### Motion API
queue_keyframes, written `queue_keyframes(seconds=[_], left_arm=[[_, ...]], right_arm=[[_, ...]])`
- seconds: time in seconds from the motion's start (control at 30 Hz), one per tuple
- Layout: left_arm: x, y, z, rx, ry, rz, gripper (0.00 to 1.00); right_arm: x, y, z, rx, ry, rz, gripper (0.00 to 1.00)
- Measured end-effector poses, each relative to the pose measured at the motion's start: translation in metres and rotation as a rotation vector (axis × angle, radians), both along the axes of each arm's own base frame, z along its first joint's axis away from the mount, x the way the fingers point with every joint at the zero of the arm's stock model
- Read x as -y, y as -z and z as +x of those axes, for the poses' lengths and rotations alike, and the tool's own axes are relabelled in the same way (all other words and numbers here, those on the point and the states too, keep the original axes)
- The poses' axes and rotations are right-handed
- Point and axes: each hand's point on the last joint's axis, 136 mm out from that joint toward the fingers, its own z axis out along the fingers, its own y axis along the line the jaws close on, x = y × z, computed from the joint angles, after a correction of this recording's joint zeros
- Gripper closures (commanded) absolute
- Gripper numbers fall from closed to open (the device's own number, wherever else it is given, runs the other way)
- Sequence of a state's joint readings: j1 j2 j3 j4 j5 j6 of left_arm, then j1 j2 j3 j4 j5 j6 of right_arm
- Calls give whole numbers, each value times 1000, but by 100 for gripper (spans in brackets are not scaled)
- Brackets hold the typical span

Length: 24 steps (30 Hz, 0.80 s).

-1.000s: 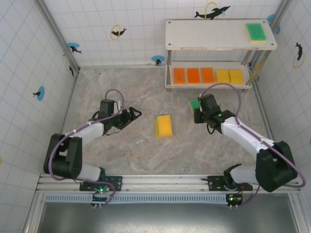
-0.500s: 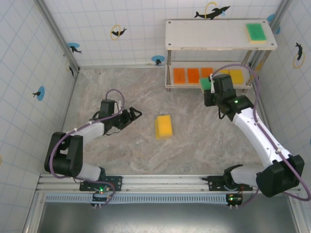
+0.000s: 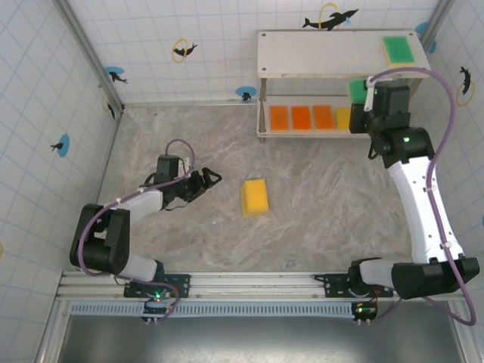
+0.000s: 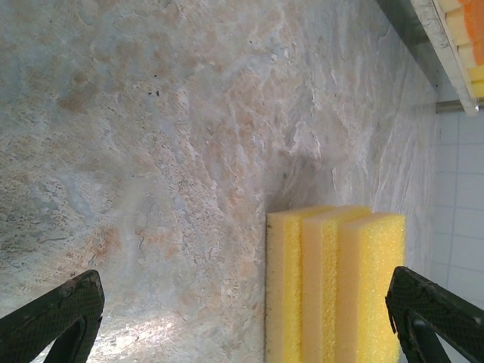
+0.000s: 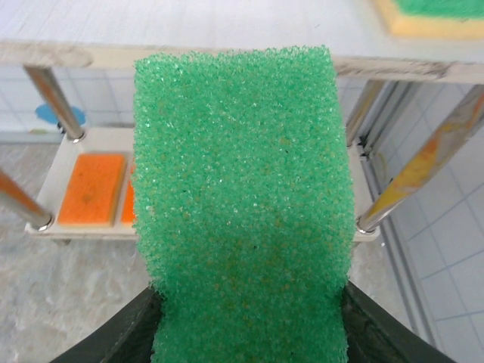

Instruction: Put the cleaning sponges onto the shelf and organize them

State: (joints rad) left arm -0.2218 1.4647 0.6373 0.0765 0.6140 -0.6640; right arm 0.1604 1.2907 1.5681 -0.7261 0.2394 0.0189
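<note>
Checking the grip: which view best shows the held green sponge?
Right wrist: green sponge close up, clamped in the right end effector. Top external shows it small, by the shelf. Left wrist faces three yellow sponges.

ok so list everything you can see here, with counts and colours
shelf: one, off-white, far right
orange sponges: three, orange, lower tier left
yellow shelf sponge: one seen, yellow, lower tier, partly behind arm
green-topped sponge: one, green over yellow, top tier right end
loose sponges: three, yellow, mid-table
held sponge: one, green, before the shelf
table: one, marbled beige
left gripper: one, black, open, left of loose sponges
right gripper: one, black, shut on held sponge
</note>
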Motion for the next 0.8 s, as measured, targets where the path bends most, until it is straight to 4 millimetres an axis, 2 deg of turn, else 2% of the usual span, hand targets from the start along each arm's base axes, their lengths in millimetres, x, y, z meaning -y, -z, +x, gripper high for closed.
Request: queue_keyframes(seconds=[0.13,0.5,0.8], left_arm=[[1,-2,1,9,7,-1,2],[1,-3,1,12,11,-2,2],[4,-6,2,22,21,-16,2]], right_arm=[[15,-12,11,10,39,12,45],[25,-41,43,58,70,5,45],[27,-75,96,128,71,-20,43]])
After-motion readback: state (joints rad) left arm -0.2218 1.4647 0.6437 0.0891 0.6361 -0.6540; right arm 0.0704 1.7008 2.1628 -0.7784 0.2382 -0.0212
